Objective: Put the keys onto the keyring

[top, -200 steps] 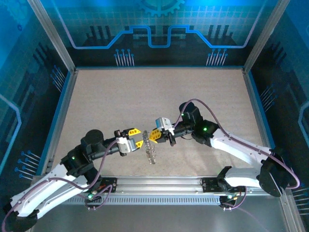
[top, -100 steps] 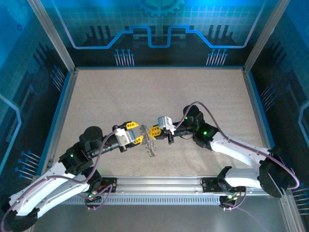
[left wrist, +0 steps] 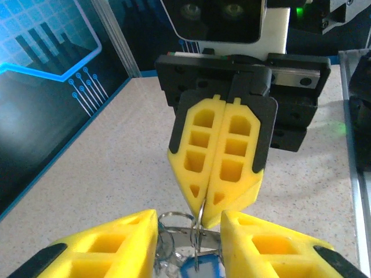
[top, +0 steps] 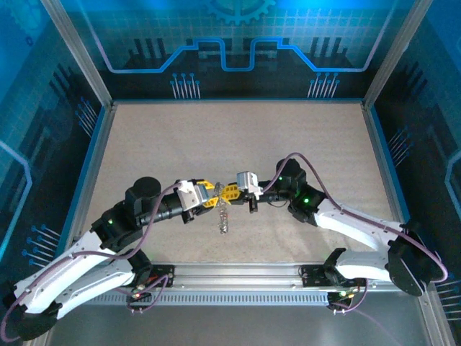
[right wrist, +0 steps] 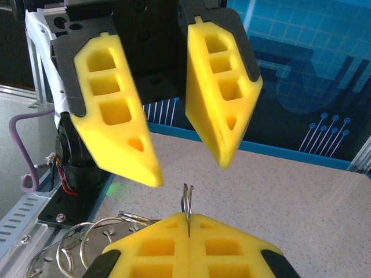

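Jaws of the left gripper stand apart as it reaches toward 3 o'clock in the overhead view, one finger on either side of the keyring. That gap seems meant to let it work on a loop or on the blue key lying between its fingers, though I cannot tell whether either pad touches metal. The keyring, a bunch of thin wire loops, dangles toward 6 o'clock from where the two grippers meet. The right gripper, pointing toward 9 o'clock, is clamped tight on the edge of one loop. It holds that loop upright, probably as a steady anchor so the other arm can thread.
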{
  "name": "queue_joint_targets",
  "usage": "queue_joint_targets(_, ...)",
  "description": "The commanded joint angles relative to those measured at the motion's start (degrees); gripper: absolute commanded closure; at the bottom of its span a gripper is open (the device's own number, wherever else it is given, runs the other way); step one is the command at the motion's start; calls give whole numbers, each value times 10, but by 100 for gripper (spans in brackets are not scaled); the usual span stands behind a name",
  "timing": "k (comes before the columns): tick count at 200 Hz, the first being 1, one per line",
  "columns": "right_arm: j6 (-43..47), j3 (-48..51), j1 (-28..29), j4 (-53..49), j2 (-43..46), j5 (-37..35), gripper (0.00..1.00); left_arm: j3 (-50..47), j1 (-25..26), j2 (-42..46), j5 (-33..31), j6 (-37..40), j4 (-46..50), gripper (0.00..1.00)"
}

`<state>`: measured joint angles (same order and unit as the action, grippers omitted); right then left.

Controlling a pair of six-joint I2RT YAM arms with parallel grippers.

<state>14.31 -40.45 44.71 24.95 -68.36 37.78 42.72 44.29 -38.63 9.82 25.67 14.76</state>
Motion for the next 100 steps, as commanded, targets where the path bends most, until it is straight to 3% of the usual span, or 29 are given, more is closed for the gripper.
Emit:
queue_joint_targets(1,-7,3,2,22,23,-1,100,8,-5,3,17,-9,9,63)
queue_joint_targets(28,10,-7,-1,-13,33,16,100,6,-5,-2,5,-7,9,64)
queue_joint_targets(100,15,-13,-3,-18,39,19,100,14,-6,-39,57,-9,11,70)
